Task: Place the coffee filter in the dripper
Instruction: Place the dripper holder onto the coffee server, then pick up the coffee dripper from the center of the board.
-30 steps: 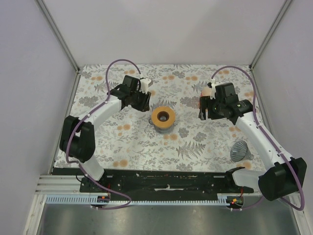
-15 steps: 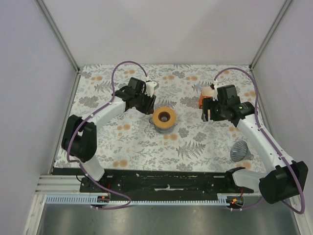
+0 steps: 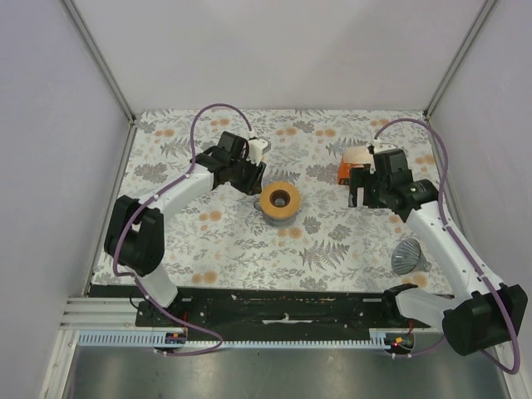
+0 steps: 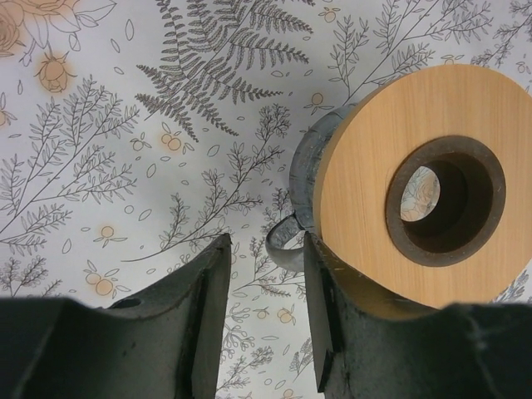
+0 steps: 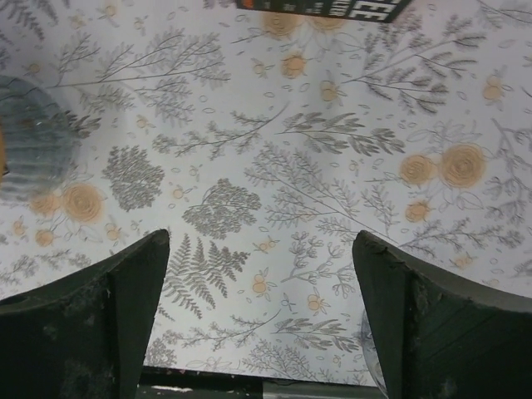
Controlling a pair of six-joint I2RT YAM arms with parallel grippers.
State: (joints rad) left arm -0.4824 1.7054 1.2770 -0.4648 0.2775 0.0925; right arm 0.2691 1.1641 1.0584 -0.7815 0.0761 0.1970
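Thin pale grey-white paper cone, the coffee filter: lies tipped on the floral tablecloth at near right, free, nothing gripping it. Long axis looks slanted, mouth toward the left, tip toward near right; too small to be sure. It sits near and right of the right gripper, well apart, just left of the right forearm. That gripper hovers over bare cloth, jaws spread wide, empty, with the orange, white and black carton just far of it. The dripper, a small grey see-through ribbed vessel, stands mid-table, well left of the filter. A flat tan wooden ring with a dark hole rests tilted on it. The left gripper is about half open, jaws either side of the dripper's small loop handle, not pinching it.
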